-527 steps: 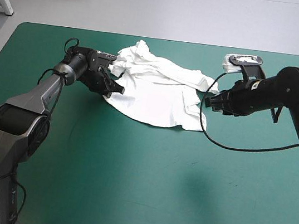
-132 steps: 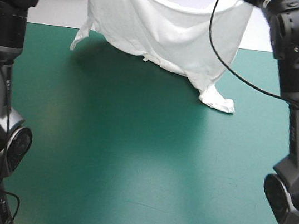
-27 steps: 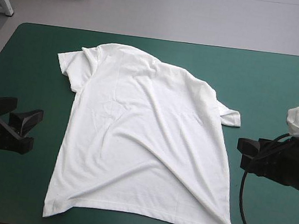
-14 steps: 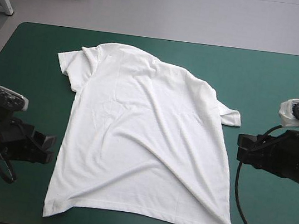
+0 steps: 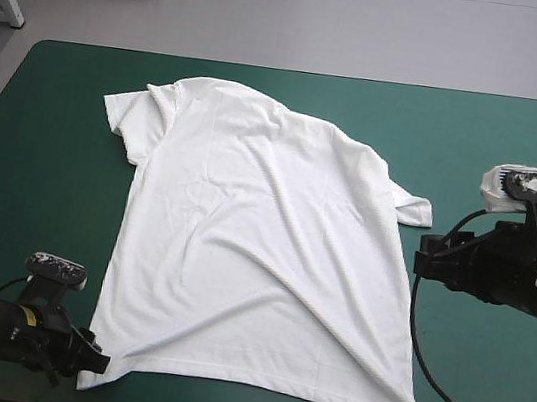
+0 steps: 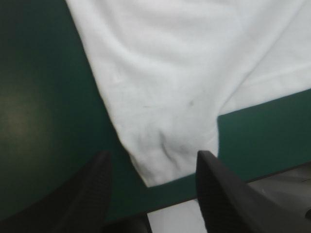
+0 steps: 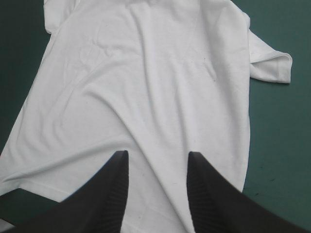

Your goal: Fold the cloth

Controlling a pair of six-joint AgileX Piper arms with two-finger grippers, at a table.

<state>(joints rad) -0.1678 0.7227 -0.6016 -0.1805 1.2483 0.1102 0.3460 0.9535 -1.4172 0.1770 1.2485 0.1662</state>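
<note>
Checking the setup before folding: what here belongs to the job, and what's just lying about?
For the job: T-shirt, spread flat; left gripper, open at its near corner; right gripper, open by its side edge.
Just there: teal-green table cover.

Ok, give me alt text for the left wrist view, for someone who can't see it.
A corner of the white T-shirt lies flat on the teal-green cover, reaching in between the open black fingers of the left gripper. The cover's edge runs close by that corner.
</note>
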